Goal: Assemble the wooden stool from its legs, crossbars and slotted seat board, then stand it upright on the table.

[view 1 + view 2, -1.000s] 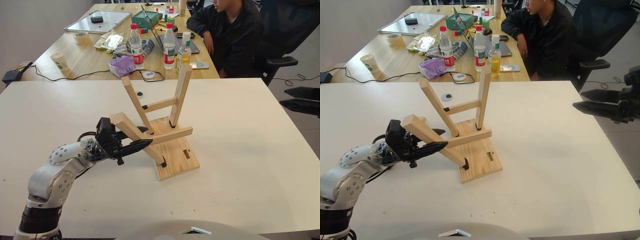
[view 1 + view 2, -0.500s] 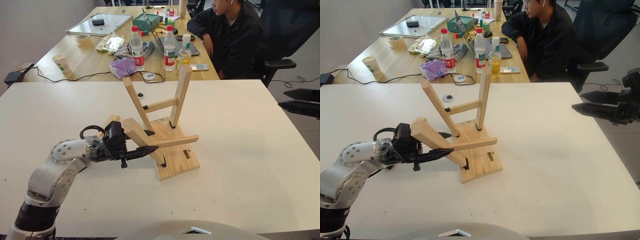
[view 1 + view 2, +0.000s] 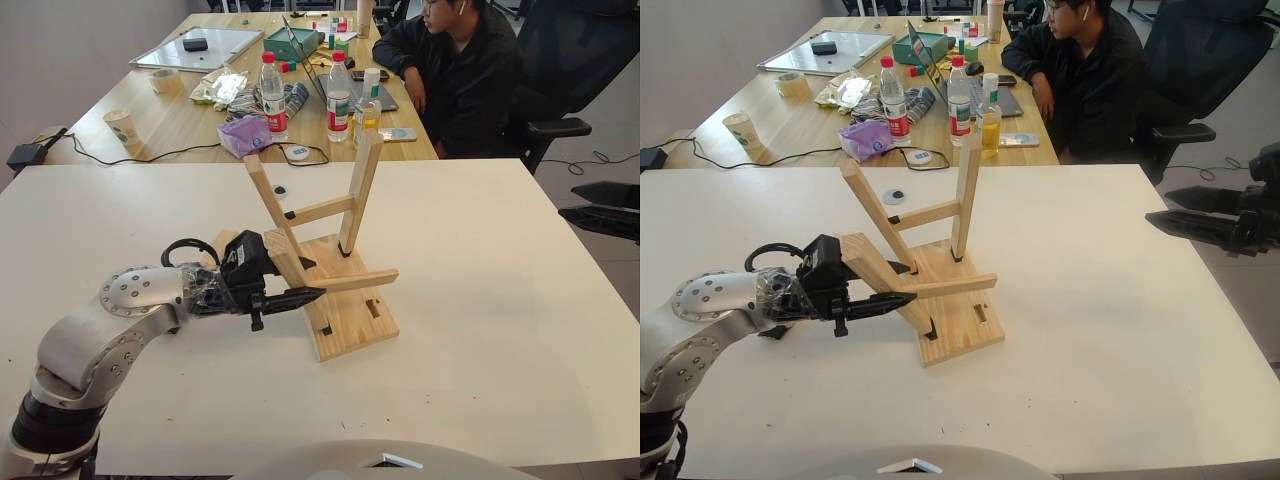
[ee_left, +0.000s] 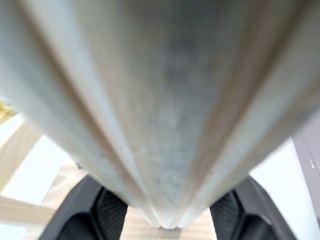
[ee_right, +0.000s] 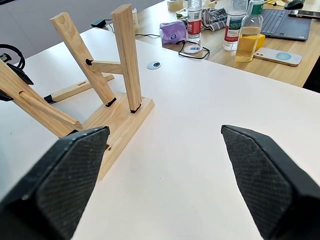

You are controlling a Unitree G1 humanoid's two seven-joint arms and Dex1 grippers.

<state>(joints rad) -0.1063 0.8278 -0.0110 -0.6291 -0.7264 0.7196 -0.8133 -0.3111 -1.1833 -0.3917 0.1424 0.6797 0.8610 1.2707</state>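
There are one slotted seat board [image 3: 355, 320], three legs [image 3: 360, 190], two crossbars [image 3: 322, 209], one loose wooden piece [image 5: 80, 89] at the left, and three bottles [image 3: 271, 92] on the far table [image 3: 160, 120].

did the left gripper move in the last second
Yes. The left gripper, shut on a leg, has slid to the robot's right, closer to the seat board, which stayed put.

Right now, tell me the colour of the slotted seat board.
Light natural wood. The seat board shows best in the left and right eye views.
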